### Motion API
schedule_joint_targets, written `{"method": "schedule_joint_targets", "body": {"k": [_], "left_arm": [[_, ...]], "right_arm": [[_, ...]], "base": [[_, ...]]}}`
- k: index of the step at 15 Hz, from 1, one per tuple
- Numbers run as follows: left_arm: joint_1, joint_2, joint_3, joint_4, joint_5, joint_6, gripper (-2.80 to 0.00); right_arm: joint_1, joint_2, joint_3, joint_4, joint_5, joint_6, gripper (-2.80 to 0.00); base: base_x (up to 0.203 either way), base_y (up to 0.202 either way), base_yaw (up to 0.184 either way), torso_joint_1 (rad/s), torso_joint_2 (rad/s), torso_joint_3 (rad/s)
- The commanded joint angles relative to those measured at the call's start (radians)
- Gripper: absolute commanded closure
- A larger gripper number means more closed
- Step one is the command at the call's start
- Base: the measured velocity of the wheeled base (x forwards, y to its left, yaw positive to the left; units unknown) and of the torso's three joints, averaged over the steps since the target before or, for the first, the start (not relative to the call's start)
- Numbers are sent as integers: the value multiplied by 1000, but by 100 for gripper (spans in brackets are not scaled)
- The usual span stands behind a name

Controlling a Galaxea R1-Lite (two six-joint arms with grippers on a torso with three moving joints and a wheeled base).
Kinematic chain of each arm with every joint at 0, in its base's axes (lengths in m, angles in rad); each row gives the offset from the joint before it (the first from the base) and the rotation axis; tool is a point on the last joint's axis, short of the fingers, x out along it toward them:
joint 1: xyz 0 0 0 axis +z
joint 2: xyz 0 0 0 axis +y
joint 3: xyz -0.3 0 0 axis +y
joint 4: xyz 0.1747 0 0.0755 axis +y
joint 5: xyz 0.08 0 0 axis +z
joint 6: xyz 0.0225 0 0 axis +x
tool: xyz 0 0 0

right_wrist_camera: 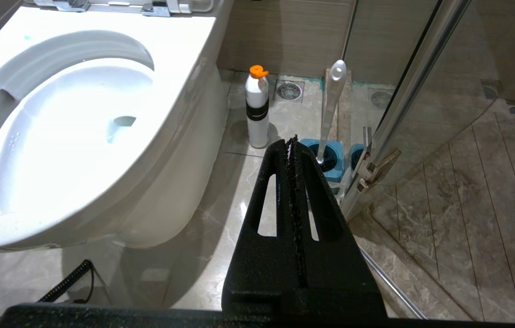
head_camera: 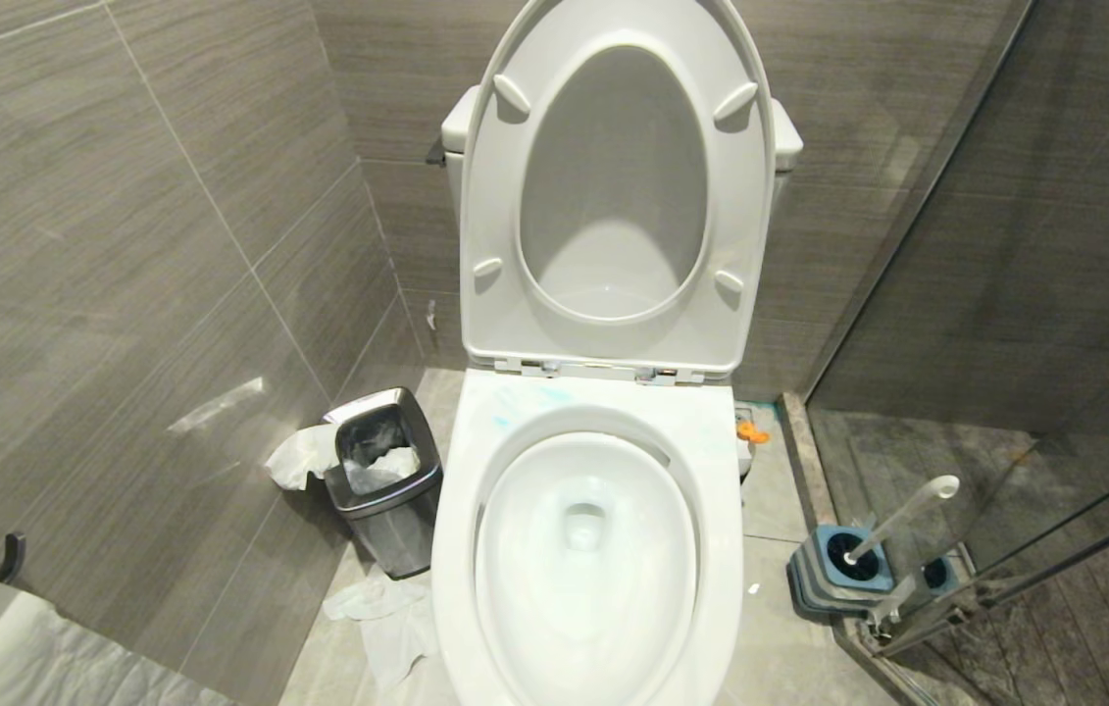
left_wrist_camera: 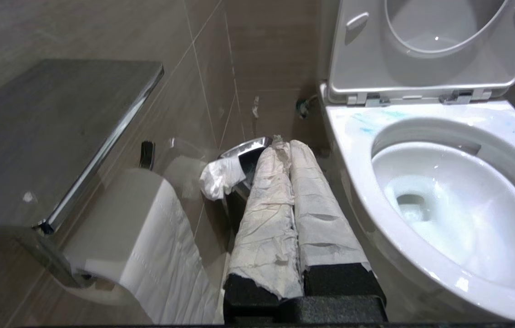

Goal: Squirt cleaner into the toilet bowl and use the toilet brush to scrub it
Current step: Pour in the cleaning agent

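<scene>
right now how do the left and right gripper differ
The left gripper has its fingers wrapped in white paper, while the right gripper shows bare black fingers. The left gripper sits beside the toilet bowl on the bin side; the right gripper is on the other side, pointing toward the toilet brush in its holder. Both are shut and empty.

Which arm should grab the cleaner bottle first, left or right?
Right, probably. The bottle and toilet brush stand on the floor to the robot's right of the toilet bowl, ahead of the shut right end effector. The left end effector faces the bin side.
</scene>
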Motion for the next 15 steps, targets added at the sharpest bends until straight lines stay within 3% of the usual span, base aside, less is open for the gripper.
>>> {"method": "schedule_joint_targets", "body": {"k": [1, 6, 10, 15], "left_arm": [[0, 2, 10, 67, 2, 0, 0], [0, 2, 11, 262, 15, 2, 0], [0, 3, 10, 259, 13, 7, 0], [0, 2, 10, 259, 24, -39, 0]], "right_arm": [[0, 0, 0, 0, 0, 0, 0], [0, 0, 0, 0, 0, 1, 0], [0, 0, 0, 0, 0, 0, 0], [0, 0, 0, 0, 0, 0, 0]], "base": [[0, 0, 0, 0, 0, 0], [0, 0, 0, 0, 0, 0], [0, 0, 0, 0, 0, 0], [0, 0, 0, 0, 0, 0]]}}
